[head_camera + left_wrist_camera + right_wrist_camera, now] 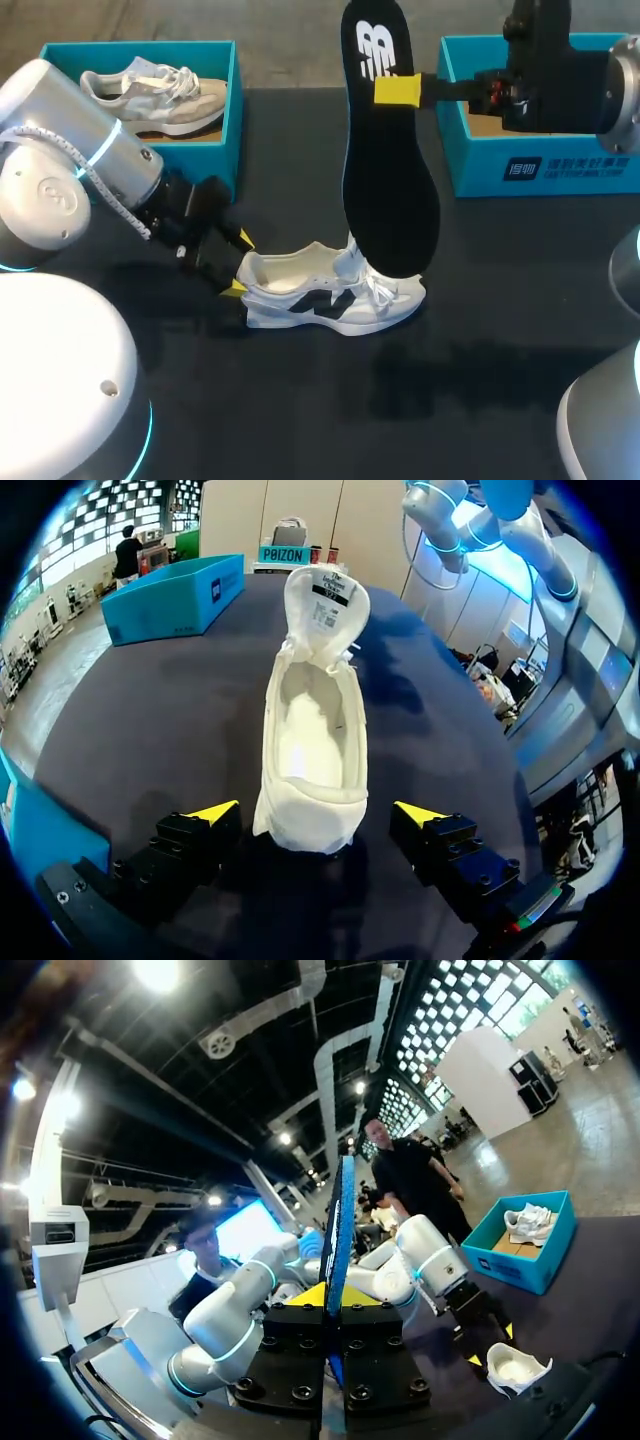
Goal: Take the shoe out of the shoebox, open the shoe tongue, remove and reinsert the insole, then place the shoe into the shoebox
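Black table is lying mostly bare around the middle, giving open room in front of the work and to both sides.
Two teal boxes are sitting along the far edge. The left shoebox is holding a grey shoe; the right shoebox is showing only its cardboard floor.
Insole is hanging upright in the air, toe end down, high above the table and well clear of the white shoe. The shoe is standing on its sole mid-table, well apart from both boxes.
Right gripper is pinching the insole near its heel end, fingers closed on it from two sides.
Left gripper is straddling the shoe's heel, fingers spread wide, no contact showing.
Tongue is standing pulled up, mouth gaping.

Judging: insole is out and reinsertion is in hand. The next move is calling for feeding the toe end into the mouth and sliding it forward under the tongue. The left fingers would be bracing the heel against skidding. Risk is the insole catching on collar or laces.
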You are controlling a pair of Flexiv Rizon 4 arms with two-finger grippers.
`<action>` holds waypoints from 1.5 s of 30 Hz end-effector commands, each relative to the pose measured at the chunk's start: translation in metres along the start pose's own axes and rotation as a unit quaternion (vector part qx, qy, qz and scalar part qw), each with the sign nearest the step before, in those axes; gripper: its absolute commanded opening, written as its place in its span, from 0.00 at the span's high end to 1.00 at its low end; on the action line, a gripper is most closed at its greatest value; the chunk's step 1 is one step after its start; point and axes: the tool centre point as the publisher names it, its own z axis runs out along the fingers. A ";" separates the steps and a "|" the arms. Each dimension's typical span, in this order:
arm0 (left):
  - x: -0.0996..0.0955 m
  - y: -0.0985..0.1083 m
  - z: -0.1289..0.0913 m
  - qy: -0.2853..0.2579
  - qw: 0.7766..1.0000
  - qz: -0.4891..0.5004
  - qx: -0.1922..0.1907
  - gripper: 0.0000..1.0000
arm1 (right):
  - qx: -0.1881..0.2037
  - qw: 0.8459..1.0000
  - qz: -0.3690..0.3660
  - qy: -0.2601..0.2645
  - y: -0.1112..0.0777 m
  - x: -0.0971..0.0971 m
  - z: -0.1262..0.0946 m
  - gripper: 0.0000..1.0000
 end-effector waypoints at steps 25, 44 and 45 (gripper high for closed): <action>0.024 -0.021 -0.016 -0.022 0.994 -0.032 -0.100 0.00 | 0.002 1.000 0.001 -0.002 0.001 -0.001 0.004 1.00; 0.019 -0.048 -0.018 -0.027 0.971 0.012 -0.236 0.00 | 0.002 1.000 0.001 -0.002 0.001 -0.001 0.004 1.00; 0.019 -0.048 -0.019 -0.029 0.970 0.012 -0.242 0.00 | 0.002 1.000 0.001 -0.002 0.001 -0.001 0.004 1.00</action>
